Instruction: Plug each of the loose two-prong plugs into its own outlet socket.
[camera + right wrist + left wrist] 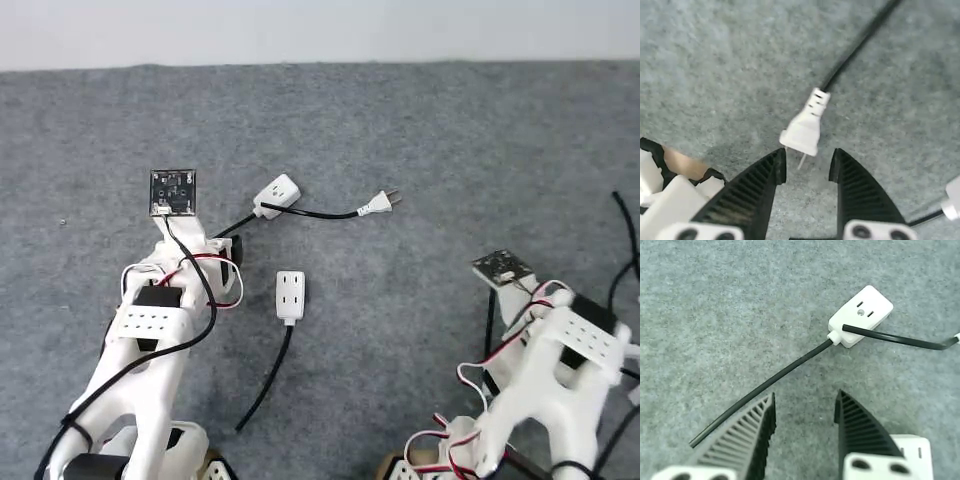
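Two blocky white sockets point(277, 194) point(290, 296), thin black cords point(320, 213), tapered plug point(378, 204), fuzzy grey carpet point(450, 150)

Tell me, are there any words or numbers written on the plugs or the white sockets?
No words or numbers can be read anywhere.
The white socket: just slots and a small round screw, no letters.
The plug: plain ridges, no print.
The dark circuit board: tiny marks, too small to read.
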Robot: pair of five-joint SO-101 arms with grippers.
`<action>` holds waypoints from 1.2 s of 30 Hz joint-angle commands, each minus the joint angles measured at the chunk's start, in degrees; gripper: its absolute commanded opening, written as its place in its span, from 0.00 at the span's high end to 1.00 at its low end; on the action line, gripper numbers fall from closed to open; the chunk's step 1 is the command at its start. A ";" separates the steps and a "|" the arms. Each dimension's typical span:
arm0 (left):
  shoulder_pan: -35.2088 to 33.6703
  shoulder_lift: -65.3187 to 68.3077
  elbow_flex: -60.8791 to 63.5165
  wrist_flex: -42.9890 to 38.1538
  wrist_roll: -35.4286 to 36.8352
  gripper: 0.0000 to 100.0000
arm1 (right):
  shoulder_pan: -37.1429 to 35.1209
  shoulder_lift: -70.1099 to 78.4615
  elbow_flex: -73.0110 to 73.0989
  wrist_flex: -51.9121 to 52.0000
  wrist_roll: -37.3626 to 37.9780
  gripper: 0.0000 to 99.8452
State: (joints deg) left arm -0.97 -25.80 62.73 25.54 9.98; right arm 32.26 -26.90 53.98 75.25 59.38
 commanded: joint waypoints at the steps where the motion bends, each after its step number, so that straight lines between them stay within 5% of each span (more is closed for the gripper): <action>1: -0.35 -0.18 -0.48 -1.32 -0.44 0.82 | -1.80 -1.98 2.55 -6.11 -1.85 0.85; 7: -0.35 -0.18 -0.48 -1.41 -0.44 0.82 | -1.98 -1.98 7.30 -17.27 -14.51 0.85; 19: -0.18 -0.09 -0.48 -1.49 -0.44 0.82 | -6.99 -1.98 7.91 -18.15 -24.70 0.86; 36: -0.09 -0.09 -0.48 -1.41 -0.44 0.82 | -6.02 -1.89 9.76 -20.70 -25.49 0.91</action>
State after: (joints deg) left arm -0.97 -25.71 62.73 25.54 9.98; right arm 25.49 -27.69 63.91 55.21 34.33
